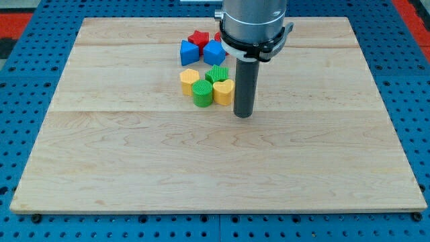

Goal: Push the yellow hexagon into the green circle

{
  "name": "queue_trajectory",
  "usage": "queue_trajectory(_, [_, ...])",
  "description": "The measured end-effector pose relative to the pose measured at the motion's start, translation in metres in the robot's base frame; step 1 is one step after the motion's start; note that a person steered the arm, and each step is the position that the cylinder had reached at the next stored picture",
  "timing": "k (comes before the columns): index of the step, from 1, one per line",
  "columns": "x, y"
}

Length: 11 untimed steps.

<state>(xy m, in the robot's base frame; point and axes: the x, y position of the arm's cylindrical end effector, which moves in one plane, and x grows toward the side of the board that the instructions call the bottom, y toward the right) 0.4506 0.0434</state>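
Near the upper middle of the wooden board (134, 168), I see the blocks bunched in one cluster. Yellow hexagon (189, 81) sits at the cluster's left, and it's touching the green circle (201, 93), which lies just below and to its right. Right of the green circle is a yellow heart (224, 91), pressed against it, and above those two sits a second green block (217, 73), its shape unclear to me. Higher up I've got a blue block (189, 52) and a blue cube (214, 52) side by side, with a red star (198, 37) behind them. My tip (243, 114) rests on the board just right of the yellow heart, close beside it. No jaws on this rig, just the plain rod.
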Motion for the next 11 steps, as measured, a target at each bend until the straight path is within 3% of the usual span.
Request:
queue_trajectory(2, [0.018,-0.074])
queue_trajectory(3, [0.003,-0.142])
queue_trajectory(5, [-0.041,-0.181])
queue_trajectory(11, [-0.109,-0.105])
